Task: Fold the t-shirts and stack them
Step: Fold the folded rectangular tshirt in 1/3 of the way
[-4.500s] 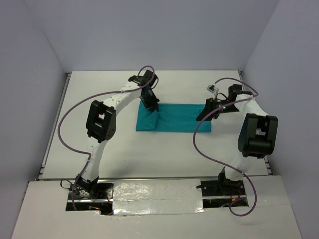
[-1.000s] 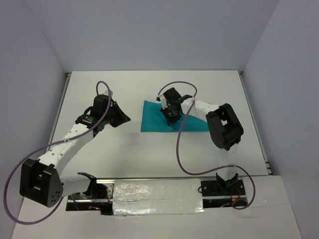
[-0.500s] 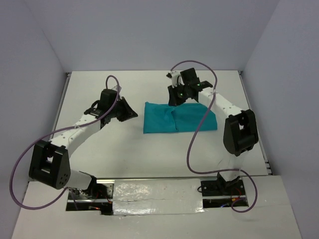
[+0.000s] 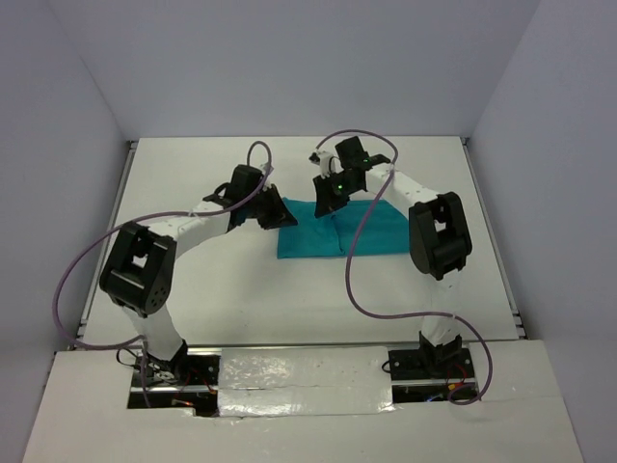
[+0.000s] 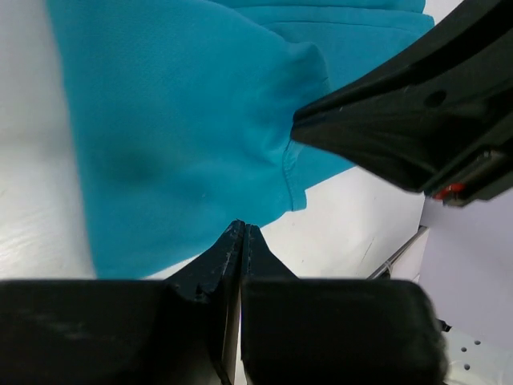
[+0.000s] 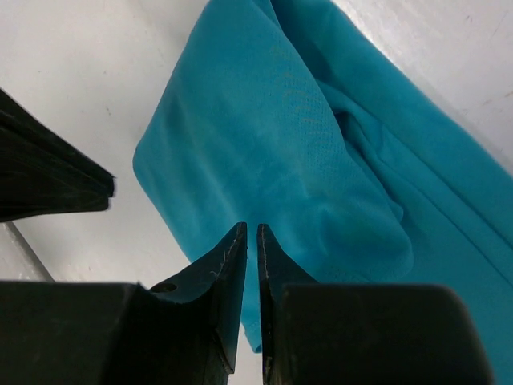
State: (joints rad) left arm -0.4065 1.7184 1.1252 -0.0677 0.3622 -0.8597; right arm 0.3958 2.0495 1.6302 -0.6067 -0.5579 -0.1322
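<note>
The teal t-shirt [image 4: 362, 231] lies folded into a wide strip in the middle of the white table [image 4: 193, 280]. My left gripper [image 4: 287, 216] is at the strip's left end, low over its edge. In the left wrist view its jaws [image 5: 243, 229] are pressed together with nothing in them, just off the teal cloth [image 5: 176, 128]. My right gripper [image 4: 324, 201] hovers over the strip's back left part. In the right wrist view that gripper [image 6: 249, 229] shows only a thin slit between its fingers, empty, above the cloth [image 6: 296, 152].
The two grippers are close together; each appears as a black shape in the other's wrist view, the right one [image 5: 417, 104] and the left one [image 6: 48, 180]. Grey walls enclose the table on three sides. Purple cables [image 4: 357, 280] loop off both arms.
My left arm has swung right, up to the shirt's left end. My right gripper lifted off the cloth to the back edge, then came back left and down over it.
</note>
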